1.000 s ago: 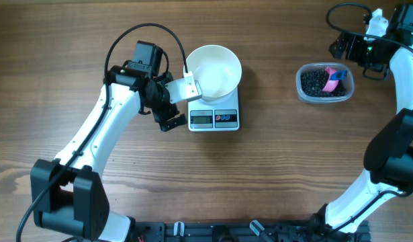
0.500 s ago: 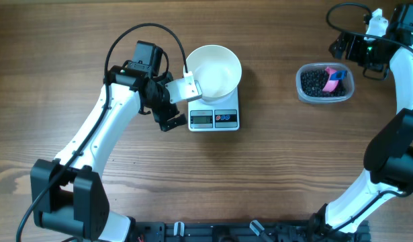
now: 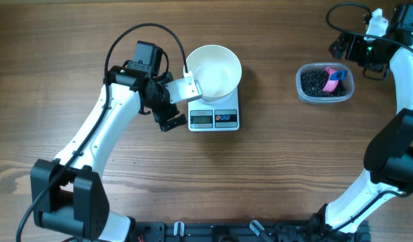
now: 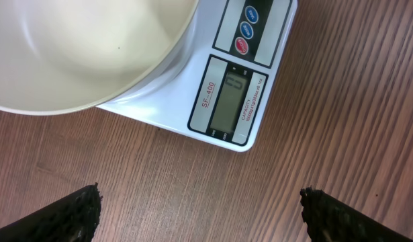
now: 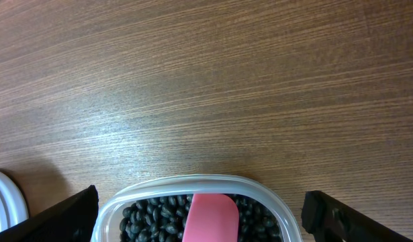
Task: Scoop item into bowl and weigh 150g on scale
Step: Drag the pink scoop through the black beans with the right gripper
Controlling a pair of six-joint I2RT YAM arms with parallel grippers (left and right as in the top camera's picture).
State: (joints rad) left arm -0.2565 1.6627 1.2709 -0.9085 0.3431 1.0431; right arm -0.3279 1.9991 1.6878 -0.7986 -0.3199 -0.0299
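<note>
In the overhead view the white bowl (image 3: 214, 70) sits on the scale (image 3: 215, 119) a little left of centre in the upper half of the frame, covering the platform so that only the front strip with the display and buttons shows below it. The left gripper (image 4: 203, 218) hangs just beside the scale's left edge, and in its wrist view the two fingertips (image 4: 75, 215) stand far apart in the lower corners, released, with only bare wooden table (image 3: 273, 168) between them. That view also shows the bowl's glossy rim overhanging the scale, the grey screen marked SF-400 with digits too faint to read, and two blue buttons and one red. The item (image 3: 313, 82), a loose heap of small black beans, lies in a clear plastic tub (image 3: 299, 75) at the upper right of the overhead frame, well apart from the bowl, with a pink scoop (image 3: 334, 78) resting on top of the beans. The right gripper (image 5: 203, 215) hovers near the tub's upper right side, its jaws spread wide at the bottom corners of its wrist view and grasping nothing, the tub's near rim and the scoop visible between them
</note>
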